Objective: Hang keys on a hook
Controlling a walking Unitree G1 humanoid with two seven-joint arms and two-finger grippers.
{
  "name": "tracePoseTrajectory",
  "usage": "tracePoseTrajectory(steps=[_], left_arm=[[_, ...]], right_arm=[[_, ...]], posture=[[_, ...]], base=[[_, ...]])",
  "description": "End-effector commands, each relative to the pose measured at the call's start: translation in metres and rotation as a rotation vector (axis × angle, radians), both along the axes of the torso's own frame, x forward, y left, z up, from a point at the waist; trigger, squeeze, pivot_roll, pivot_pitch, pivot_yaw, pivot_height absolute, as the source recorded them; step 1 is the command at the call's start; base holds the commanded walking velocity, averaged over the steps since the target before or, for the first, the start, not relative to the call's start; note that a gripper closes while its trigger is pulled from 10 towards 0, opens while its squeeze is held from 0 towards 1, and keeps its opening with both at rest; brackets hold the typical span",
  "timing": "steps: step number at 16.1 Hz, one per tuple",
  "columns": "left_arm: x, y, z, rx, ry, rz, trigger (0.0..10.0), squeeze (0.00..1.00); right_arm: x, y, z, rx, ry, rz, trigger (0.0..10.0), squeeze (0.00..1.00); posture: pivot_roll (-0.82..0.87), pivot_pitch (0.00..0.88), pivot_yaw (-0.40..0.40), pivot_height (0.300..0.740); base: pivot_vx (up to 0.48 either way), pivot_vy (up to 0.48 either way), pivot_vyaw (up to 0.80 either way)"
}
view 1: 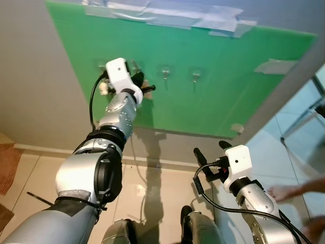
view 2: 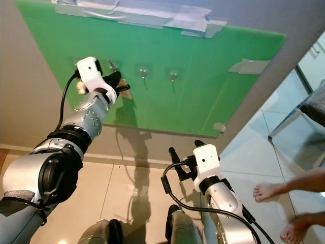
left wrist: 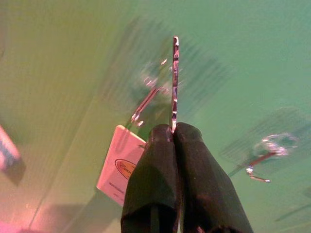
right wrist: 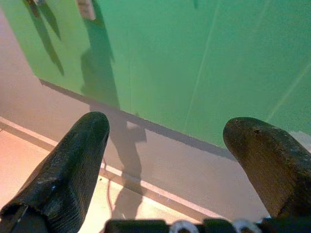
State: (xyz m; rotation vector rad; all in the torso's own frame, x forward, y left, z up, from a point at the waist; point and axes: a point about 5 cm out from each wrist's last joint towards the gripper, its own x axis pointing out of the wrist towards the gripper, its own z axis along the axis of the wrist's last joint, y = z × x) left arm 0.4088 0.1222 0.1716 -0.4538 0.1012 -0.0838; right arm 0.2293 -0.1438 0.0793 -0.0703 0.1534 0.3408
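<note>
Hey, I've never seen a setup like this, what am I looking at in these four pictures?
It is a humanoid robot with two silver arms, each ending in two black fingers. The top two pictures come from cameras in its head; the other two come from cameras on its wrists. Its left gripper is raised to a green board taped to the wall, pinching a thin metal key with a paper tag right beside a clear hook. Two more hooks are free. The right gripper waits lower down, open and empty. A person's bare feet stand nearby.

Shiny metal key [left wrist: 174, 82], matt green board [view 1: 213, 76], glossy floor tiles [view 1: 147, 188].
</note>
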Motion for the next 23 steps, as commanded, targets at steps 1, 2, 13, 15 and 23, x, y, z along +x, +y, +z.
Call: tracePoseTrajectory(steps=[1, 2, 13, 15, 23], left_arm=[[-0.002, 0.002, -0.009, -0.024, 0.044, 0.016, 0.0, 0.00], [-0.004, 0.003, -0.015, -0.082, 0.080, 0.029, 0.0, 0.00], [-0.005, -0.035, 0.005, 0.481, -0.146, -0.179, 0.0, 0.00], [-0.006, -0.042, 0.009, 0.545, -0.193, -0.207, 0.0, 0.00], [-0.004, -0.057, 0.041, 0.639, -0.370, -0.233, 0.0, 0.00]], right_arm=[[-0.002, -0.003, 0.000, 0.002, 0.009, -0.006, 10.0, 0.00], [-0.002, -0.002, 0.000, 0.001, 0.011, -0.005, 10.0, 0.00], [-0.001, 0.001, 0.003, 0.004, 0.014, -0.003, 10.0, 0.00], [-0.001, 0.002, 0.002, 0.005, 0.016, -0.003, 10.0, 0.00], [-0.003, 0.001, -0.004, 0.004, 0.024, -0.001, 10.0, 0.00]], posture=[[-0.25, 0.156, -0.001, 0.710], [-0.25, 0.156, -0.001, 0.710], [-0.24, 0.161, -0.001, 0.710], [-0.24, 0.160, 0.001, 0.710], [-0.24, 0.145, 0.006, 0.710]], base=[[0.000, 0.000, 0.00], [0.000, 0.000, 0.00], [0.000, 0.000, 0.00], [0.000, 0.000, 0.00], [0.000, 0.000, 0.00]])
